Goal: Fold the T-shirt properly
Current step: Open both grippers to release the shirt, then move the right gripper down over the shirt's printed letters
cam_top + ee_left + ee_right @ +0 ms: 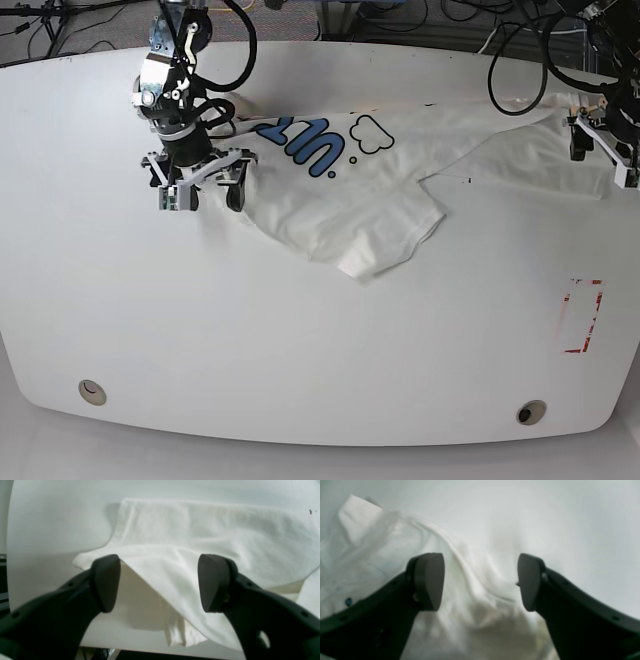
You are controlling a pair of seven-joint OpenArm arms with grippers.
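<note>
T-shirt (pixel 400 175) lay crumpled along the far half of the white surface (pixel 300 340), stretched from the right tool (pixel 200 190) at the base view's left to the left tool (pixel 603 158) at that view's right. Blue bubble letters (pixel 305 145) and a black-outlined cloud (pixel 371 133) faced up near the garment's left end. One folded lobe of cloth (pixel 385 240) pointed toward the near edge of the surface.

The right tool stood with its fingers wide apart directly over a raised ridge of the fabric (pixel 475 580); no cloth was pinched between the pads (pixel 430 580). A small blue spot of print (pixel 348 601) showed beside the left finger in that wrist view.

The left tool (pixel 160 582) was likewise spread wide, holding nothing. A draped fold of the white cloth (pixel 180 585) hung between and beyond its pads (pixel 107 582), near the edge of the surface.

Other items: a red rectangular marking (pixel 582 315) on the surface near the right edge, well apart from the garment; two round holes (pixel 91 391) (pixel 531 411) near the front edge; black cables (pixel 520 60) behind the surface. Nothing lay on top of the garment.
</note>
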